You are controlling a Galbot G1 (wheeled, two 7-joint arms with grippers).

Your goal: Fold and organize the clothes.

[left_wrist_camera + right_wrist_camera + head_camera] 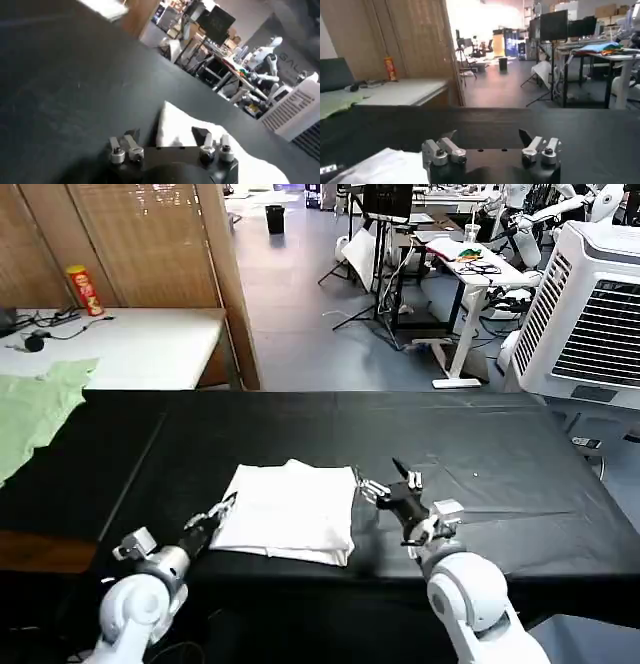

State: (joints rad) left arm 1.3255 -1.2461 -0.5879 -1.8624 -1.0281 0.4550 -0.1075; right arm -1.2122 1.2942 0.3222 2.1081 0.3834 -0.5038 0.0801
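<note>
The white T-shirt (pixel 290 509) lies folded into a rough square on the black table (pixel 500 474), near the front edge. My left gripper (pixel 224 508) sits low at the shirt's left edge. It is open, and in the left wrist view the left gripper (pixel 166 135) has a corner of the shirt (pixel 175 126) lying just beyond and between its spread fingers. My right gripper (pixel 388 482) hovers just right of the shirt, open and holding nothing. In the right wrist view the right gripper (pixel 487 135) faces bare table, with the shirt (pixel 385 165) off to one side.
A light green garment (pixel 35 409) drapes over the table's far left corner. Behind it stands a white table (pixel 140 349) with a red can (pixel 85 290) and a wooden screen (pixel 150 244). A white air cooler (pixel 590 314) stands at the back right.
</note>
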